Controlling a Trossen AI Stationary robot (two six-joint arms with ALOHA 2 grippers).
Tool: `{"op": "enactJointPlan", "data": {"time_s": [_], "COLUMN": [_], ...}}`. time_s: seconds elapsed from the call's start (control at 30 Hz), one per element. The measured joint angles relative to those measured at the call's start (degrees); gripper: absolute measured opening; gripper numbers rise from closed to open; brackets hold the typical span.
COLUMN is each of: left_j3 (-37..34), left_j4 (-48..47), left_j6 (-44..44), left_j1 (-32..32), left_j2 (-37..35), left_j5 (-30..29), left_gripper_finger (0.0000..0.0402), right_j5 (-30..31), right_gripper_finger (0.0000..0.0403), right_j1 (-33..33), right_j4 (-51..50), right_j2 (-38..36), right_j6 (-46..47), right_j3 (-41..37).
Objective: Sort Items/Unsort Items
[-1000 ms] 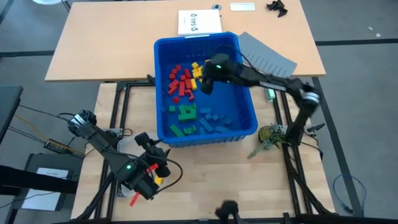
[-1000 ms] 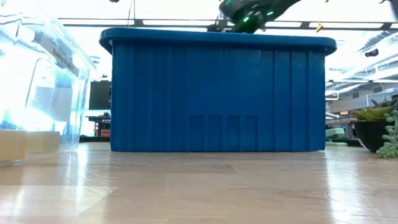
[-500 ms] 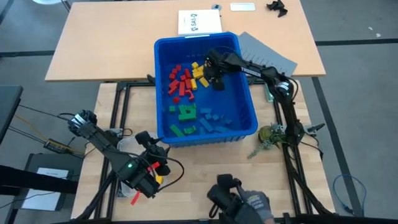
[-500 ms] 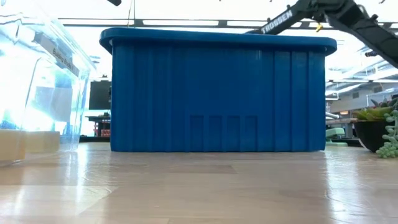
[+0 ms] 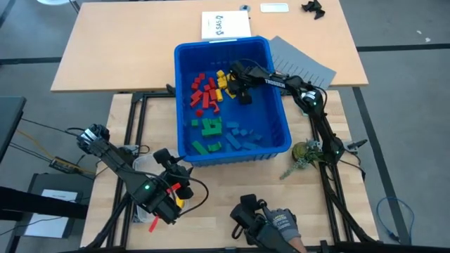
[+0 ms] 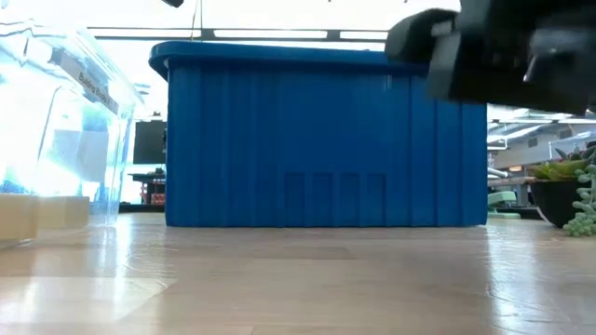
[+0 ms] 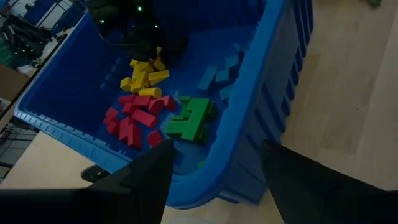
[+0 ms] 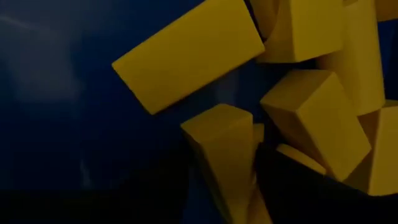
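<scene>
Items: small toy blocks [image 5: 211, 95] lying loose on the floor of the blue bin [image 5: 278, 123], grouped by colour
Red blocks: a scattered heap [image 5: 202, 93] in the bin's far left part; short bricks and a few arched pieces, lying at all angles, some touching
Yellow blocks: a tight cluster [image 5: 225, 82] just beside the red ones, toward the bin's far middle; the right wrist view shows a long brick [image 8: 186, 53], a wedge [image 8: 224, 152] and chunkier pieces packed against one another
Green blocks: a squarish clump [image 5: 210, 127] near the bin's middle left, plus a few single pieces [image 5: 202, 147] closer to the near wall
Blue blocks: several bricks [image 5: 239, 135] strewn over the near middle of the bin, hard to pick out against its floor
Right tool: down inside the bin at the edge of the yellow cluster [image 5: 240, 87]; its fingers stand apart, with the yellow wedge between them; whether they press on it I cannot tell
Left tool: over the near left of the counter [image 5: 176, 184], close to the bin's near left corner; its fingers [image 7: 146, 177] stand apart, nothing between them
Bin: stands on the light wooden counter [image 5: 232, 186], a grey slotted sheet [image 5: 302, 65] against its far right corner
Person: a gloved hand [image 5: 278, 225] at the counter's near edge
</scene>
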Motion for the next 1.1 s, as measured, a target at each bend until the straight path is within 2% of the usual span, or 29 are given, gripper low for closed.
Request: {"op": "enactJointPlan", "data": {"time_s": [0.2,0.53,0.77,0.87,1.1], "left_j3": [0.0,0.0,0.27,3.77,17.06], "left_j4": [0.05,0.03,2.35,0.58,-6.73], "left_j6": [0.02,0.17,-0.41,-1.67,-1.49], "left_j1": [0.02,0.51,1.11,0.76,-0.66], "left_j2": [0.02,0.02,0.02,0.07,-0.02], "left_j5": [0.02,-0.37,-0.2,-0.81,-5.94], "left_gripper_finger": [0.0248,0.0248,0.0248,0.0248,0.0248], "right_j5": [-2.46,-14.47,-26.57,-29.43,-28.22], "right_gripper_finger": [0.0058,0.0055,0.0055,0.0055,0.0058], "right_j1": [0.26,4.18,12.62,18.25,31.13], "right_j4": [-1.39,-5.32,-5.83,-5.13,0.83], "right_j2": [-3.04,-15.56,-22.93,-24.45,-24.81], "right_j6": [2.83,12.86,22.93,25.87,30.63], "right_j3": [-0.32,-0.33,-0.31,-0.31,-0.33]}}
